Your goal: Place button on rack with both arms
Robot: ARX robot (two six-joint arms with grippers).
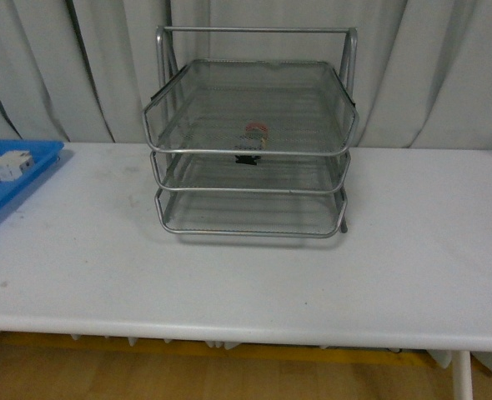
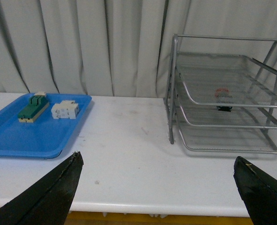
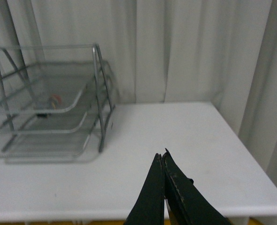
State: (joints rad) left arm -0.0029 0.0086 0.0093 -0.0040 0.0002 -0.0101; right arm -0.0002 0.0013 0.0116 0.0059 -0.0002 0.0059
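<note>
So the button (image 1: pixel 256 133) sits in the middle tier of the rack (image 1: pixel 250 150), red cap up, roughly mid-tray and a bit toward the front edge. Black body shows under the top tray's rim. Same thing visible from the left wrist cam (image 2: pixel 222 96) and, blurry, from the right wrist cam (image 3: pixel 55 100). Nothing's touching it.

Rack stands on the white table (image 1: pixel 413 250), back near the grey curtain (image 1: pixel 429 75). The top and bottom tiers look bare as far as I can tell.

Blue tray (image 2: pixel 35 129) is well off to the robot's left w/ a green-topped block (image 2: pixel 33 108) and a white blocky part (image 2: pixel 65 110) side by side in it.

Left gripper (image 2: pixel 159 187) is spread wide, fingers far apart, holding nothing. Right gripper (image 3: pixel 163 161) has its tips pressed together, also nothing in it. Both hang above the table's near side, well apart from the rack.
</note>
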